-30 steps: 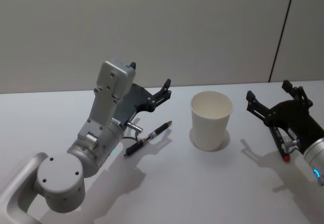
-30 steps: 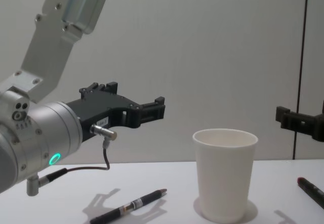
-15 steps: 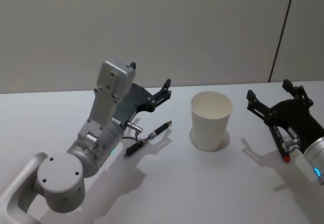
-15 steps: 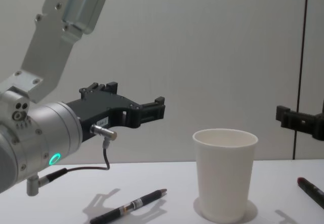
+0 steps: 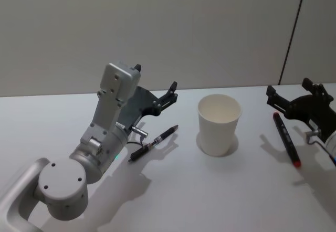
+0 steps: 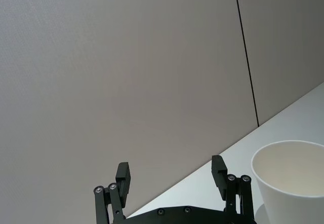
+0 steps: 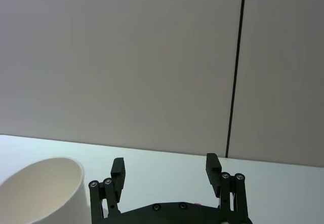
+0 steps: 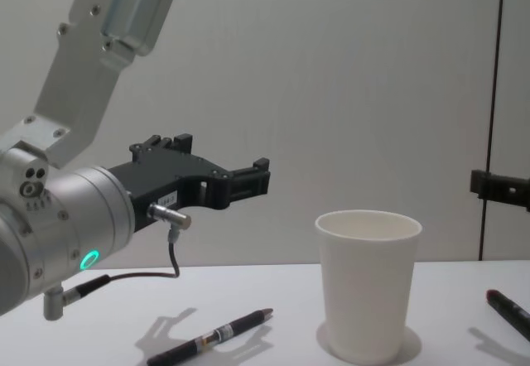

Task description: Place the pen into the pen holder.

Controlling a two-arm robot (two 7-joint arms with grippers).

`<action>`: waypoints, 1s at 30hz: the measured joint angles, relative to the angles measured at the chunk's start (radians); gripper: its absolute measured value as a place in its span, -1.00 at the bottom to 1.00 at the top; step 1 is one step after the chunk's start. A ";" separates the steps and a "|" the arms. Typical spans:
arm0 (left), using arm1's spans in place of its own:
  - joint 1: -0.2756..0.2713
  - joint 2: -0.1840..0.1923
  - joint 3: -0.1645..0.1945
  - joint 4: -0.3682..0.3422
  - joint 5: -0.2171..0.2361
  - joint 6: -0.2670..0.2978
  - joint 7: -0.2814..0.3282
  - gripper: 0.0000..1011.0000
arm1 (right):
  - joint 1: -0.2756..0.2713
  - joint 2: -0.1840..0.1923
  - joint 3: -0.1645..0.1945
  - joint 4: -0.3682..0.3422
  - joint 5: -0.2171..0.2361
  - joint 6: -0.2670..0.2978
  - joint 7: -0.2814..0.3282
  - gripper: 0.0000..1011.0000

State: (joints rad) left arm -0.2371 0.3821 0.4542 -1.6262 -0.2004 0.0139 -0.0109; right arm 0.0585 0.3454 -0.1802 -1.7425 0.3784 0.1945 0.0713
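Above table [image 5: 184,190], left gripper [image 5: 155,77] and right gripper [image 5: 289,88] gape, seemingly empty.

We see pen holder [image 5: 219,124]: plain white paper cup, tapered, rolled rim, upright on table [image 5: 173,190], mouth up. Black pen [image 5: 153,143] lies flat, diagonal, left of it, apart. We note second pen [image 5: 285,138], black, red-tipped, flat on right side.

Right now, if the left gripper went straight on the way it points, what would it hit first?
Likely the wall: the open left gripper points above the table toward it, and the pen holder sits off to one side of that line, though depth is unclear.
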 joint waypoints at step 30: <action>0.000 0.000 0.000 0.000 0.000 0.000 0.000 0.98 | 0.272 -0.035 0.001 0.221 -0.037 0.518 0.027 0.98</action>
State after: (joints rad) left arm -0.2372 0.3821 0.4542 -1.6262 -0.2004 0.0138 -0.0109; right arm 0.3303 0.3108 -0.1791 -1.5217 0.3414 0.7123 0.0987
